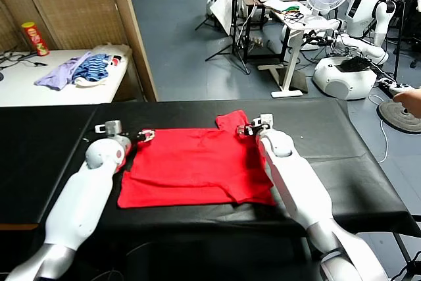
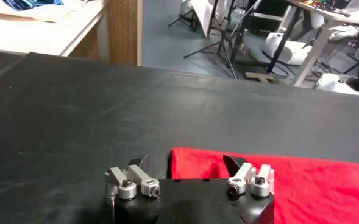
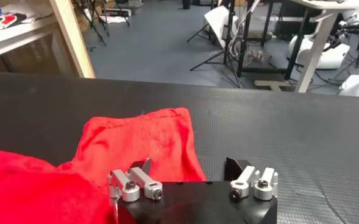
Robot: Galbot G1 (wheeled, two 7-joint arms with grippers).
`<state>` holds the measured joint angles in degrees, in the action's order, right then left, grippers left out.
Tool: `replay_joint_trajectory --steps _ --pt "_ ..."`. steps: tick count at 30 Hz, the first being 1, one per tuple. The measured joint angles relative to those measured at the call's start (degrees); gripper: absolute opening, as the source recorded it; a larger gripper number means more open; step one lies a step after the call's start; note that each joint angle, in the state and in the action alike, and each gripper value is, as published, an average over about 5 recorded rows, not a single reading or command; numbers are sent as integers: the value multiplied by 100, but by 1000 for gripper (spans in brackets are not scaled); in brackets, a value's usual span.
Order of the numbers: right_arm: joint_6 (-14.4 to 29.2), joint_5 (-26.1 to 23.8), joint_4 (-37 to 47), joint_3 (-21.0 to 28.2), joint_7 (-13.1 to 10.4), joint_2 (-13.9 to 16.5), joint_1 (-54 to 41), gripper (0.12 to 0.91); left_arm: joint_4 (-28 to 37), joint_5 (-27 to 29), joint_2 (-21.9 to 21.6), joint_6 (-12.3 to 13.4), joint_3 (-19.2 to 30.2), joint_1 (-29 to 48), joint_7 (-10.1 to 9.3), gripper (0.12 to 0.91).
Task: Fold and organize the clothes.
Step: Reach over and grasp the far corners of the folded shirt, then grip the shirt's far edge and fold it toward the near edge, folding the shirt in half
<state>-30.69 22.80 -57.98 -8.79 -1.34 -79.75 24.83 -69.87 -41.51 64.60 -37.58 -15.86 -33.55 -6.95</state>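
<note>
You have the red T-shirt (image 1: 194, 166) spread flat in the middle of the black table (image 1: 39, 156), one sleeve sticking out toward the far edge. Your left claw (image 1: 138, 136) sits at the shirt's far left corner, your right claw (image 1: 248, 127) at the sleeve on the far right; both stand parted and hold nothing yet. You look to be at the opening grasp of the fold. Next, pinch only the top hem on both sides evenly before lifting.
</note>
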Motion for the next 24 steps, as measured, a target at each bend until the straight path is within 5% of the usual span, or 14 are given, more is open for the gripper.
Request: replay_joint_trajectory --steps 6,10,17,24 --pt "30 5 -4 -29 29 -33 40 206 44 0 12 -2 33 27 104 328" --pt "121 -15 -81 -62 28 -47 96 125 2 -40 37 30 45 14 199 154" --pt "481 -2 -451 -201 171 18 275 122 -182 64 35 190 -54 -81 173 126" --pt "418 381 -1579 -352 266 407 826 122 -940 -110 -203 194 -292 -437 11 126"
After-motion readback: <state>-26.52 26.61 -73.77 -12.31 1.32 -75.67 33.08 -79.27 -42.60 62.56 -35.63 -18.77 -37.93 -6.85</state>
